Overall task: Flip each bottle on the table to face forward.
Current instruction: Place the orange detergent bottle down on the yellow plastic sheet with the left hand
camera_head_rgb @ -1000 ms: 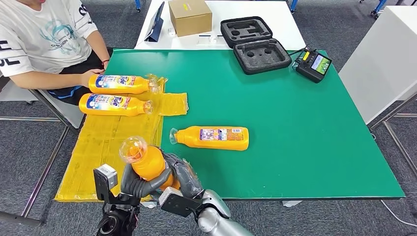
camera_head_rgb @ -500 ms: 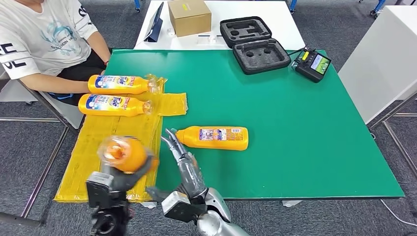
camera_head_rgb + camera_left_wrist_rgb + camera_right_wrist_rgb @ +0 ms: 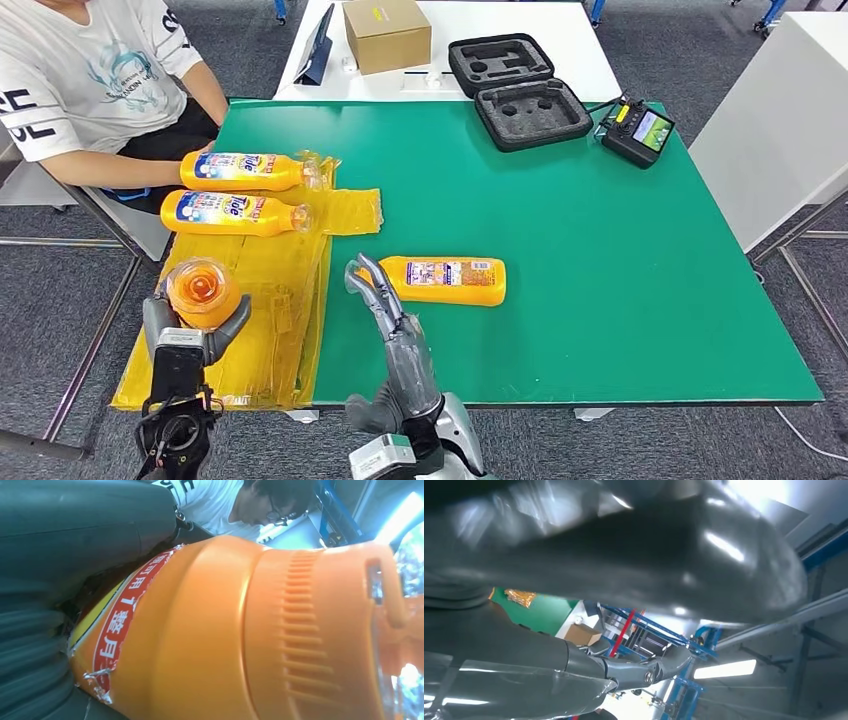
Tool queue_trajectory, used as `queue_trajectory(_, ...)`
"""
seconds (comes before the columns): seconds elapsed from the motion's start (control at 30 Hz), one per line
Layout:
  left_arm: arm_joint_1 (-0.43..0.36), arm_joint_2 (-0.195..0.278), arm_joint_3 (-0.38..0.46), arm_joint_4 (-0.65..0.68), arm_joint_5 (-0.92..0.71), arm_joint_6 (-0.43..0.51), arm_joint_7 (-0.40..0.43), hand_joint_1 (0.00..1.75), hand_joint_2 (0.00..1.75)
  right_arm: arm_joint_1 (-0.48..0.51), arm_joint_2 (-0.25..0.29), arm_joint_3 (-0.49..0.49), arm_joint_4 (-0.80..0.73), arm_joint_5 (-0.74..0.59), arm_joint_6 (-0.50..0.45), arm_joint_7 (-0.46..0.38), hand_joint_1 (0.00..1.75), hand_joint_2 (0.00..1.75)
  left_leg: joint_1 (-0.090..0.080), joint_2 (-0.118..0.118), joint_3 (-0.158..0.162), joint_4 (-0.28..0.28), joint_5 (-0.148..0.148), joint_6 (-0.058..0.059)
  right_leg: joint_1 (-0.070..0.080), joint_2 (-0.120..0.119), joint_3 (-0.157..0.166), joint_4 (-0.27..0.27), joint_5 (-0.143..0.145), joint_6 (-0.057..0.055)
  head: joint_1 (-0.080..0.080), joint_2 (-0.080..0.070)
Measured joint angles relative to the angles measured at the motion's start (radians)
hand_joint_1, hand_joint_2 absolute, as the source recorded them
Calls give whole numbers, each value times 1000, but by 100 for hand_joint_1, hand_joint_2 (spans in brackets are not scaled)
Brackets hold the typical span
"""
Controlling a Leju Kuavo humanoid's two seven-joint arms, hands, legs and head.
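My left hand [image 3: 190,325] had dark grey fingers over a black boxy wrist with a silver plate and looped cables. My right hand [image 3: 392,320] was glossy grey on a silver arm.

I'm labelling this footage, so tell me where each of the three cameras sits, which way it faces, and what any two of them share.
Head view: high on the robot, looking forward and down at the green table; left hand grips an orange bottle, right hand reaches out open.
Left wrist view: behind the left hand, close on the orange bottle, a person beyond.
Right wrist view: behind the right hand, angled up toward ceiling lights.
Shared: head and left wrist views both show the held bottle.
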Motion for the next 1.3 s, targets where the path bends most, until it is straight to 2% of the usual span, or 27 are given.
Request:
queue_trajectory(0.23, -15, 18, 4, 27, -40, 4, 16, 171, 175, 6, -5, 0, -27, -4, 0, 0, 0, 0, 0, 0, 0, 0, 0, 0, 0, 0, 0, 0, 0, 0, 0, 0)
queue_trajectory(0.37, -69, 67, -8, 82, -218, -30, 113, 172, 175, 12, -11, 0, -38, -22, 0, 0, 0, 0, 0, 0, 0, 0, 0, 0, 0, 0, 0, 0, 0, 0, 0, 0)
queue_trajectory(0.53, -196, 132, -62, 212, -490, -89, 220, 175, 175, 12, -15, 9, -42, -64, 5, 0, 0, 0, 1, -1, 0, 0, 2, -1, 1, 0, 0, 0, 1, 0, 0, 0)
queue_trajectory(0.7, -231, 143, -84, 256, -543, -101, 239, 175, 175, 11, -15, 13, -42, -69, 9, 0, 0, 0, 1, -1, 0, 0, 2, -1, 1, 0, 1, 0, 1, -1, 0, 0)
queue_trajectory(0.87, -346, 179, -161, 415, -618, -128, 276, 175, 175, 7, -18, 24, -42, -78, 18, 0, 0, 0, 1, 0, 0, 0, 2, -1, 1, 0, -1, 0, 2, -3, 0, 0)
queue_trajectory(1.03, -408, 202, -238, 531, -819, -199, 339, 175, 175, 7, -18, 25, -42, -99, 47, 0, 0, 0, 1, 0, 0, 0, 2, -1, 1, 0, -1, 0, 2, -3, 0, 0)
queue_trajectory(1.3, -520, 211, -360, 724, -955, -347, 342, 175, 175, 4, -18, 27, -41, -132, 67, 0, 0, 0, 1, -3, 1, 0, 3, -1, 1, -2, 3, 0, 2, -3, 0, 0)
